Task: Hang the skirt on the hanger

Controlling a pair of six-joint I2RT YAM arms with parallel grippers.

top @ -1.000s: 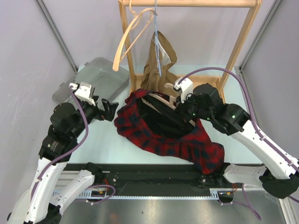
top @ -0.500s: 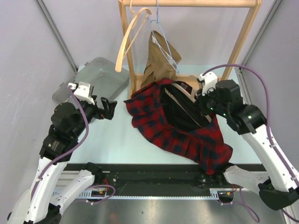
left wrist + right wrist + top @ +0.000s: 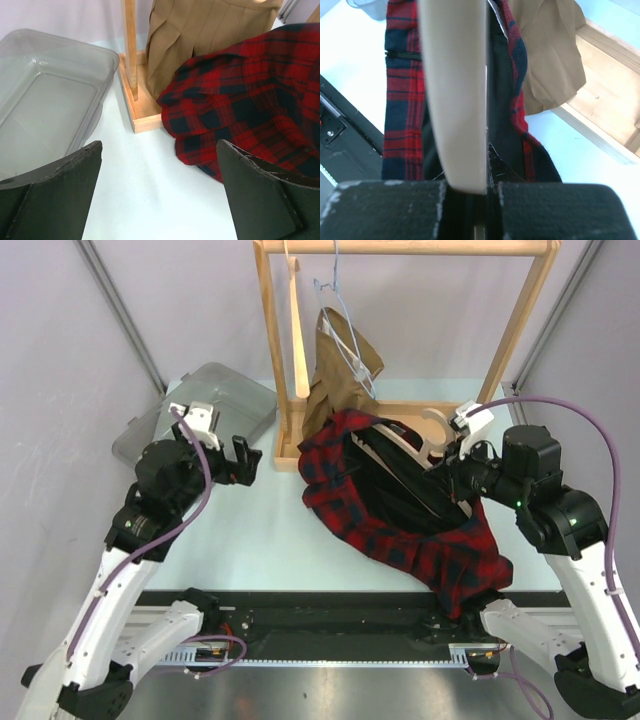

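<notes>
The red plaid skirt [image 3: 400, 510] is draped over a cream hanger [image 3: 432, 430] and droops toward the table's front edge. My right gripper [image 3: 455, 465] is shut on the hanger, lifted right of centre in front of the rack. In the right wrist view the hanger [image 3: 455, 90] runs up from between the jaws of my right gripper [image 3: 470, 200], with the skirt [image 3: 402, 100] on both sides of it. My left gripper [image 3: 240, 460] stands open to the left, apart from the skirt. In the left wrist view the gripper [image 3: 160, 195] holds nothing, and the skirt [image 3: 240, 100] lies beyond its right finger.
A wooden rack [image 3: 400, 248] stands at the back, its base [image 3: 145, 110] on the table. On it hang a tan skirt [image 3: 340, 370] on a blue wire hanger and a bare wooden hanger [image 3: 297, 330]. A grey plastic bin [image 3: 205, 410] sits at the back left.
My right arm has carried the hanger and skirt to the right and higher. The bare wooden hanger on the rack has turned to hang nearly straight down, and the blue one has turned from upright to slanting. My left arm has shifted slightly forward and to the right, still open.
</notes>
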